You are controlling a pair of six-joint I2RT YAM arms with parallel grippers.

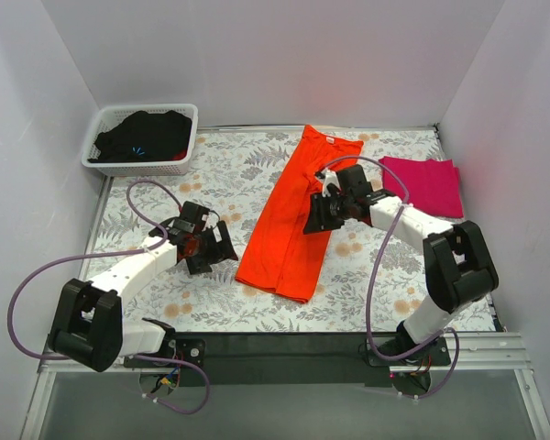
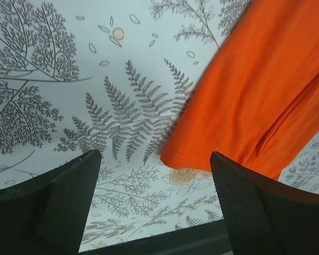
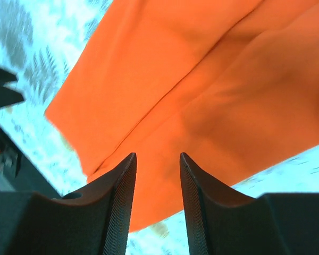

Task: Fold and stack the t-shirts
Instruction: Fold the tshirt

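Observation:
The orange t-shirt (image 1: 298, 215) lies folded into a long narrow strip down the middle of the table. The magenta-pink t-shirt (image 1: 425, 182) lies folded at the back right. My left gripper (image 1: 222, 249) is open and empty, just left of the orange strip's near end; the left wrist view shows the shirt's near corner (image 2: 255, 95) ahead of the fingers (image 2: 260, 207). My right gripper (image 1: 313, 218) is part open over the strip's right edge; the right wrist view shows orange cloth (image 3: 202, 95) under the parted fingers (image 3: 114, 207), nothing held.
A white basket (image 1: 104, 126) holding dark clothing stands at the back left corner. White walls close in the table on three sides. A black rail (image 1: 284, 353) runs along the near edge between the arm bases.

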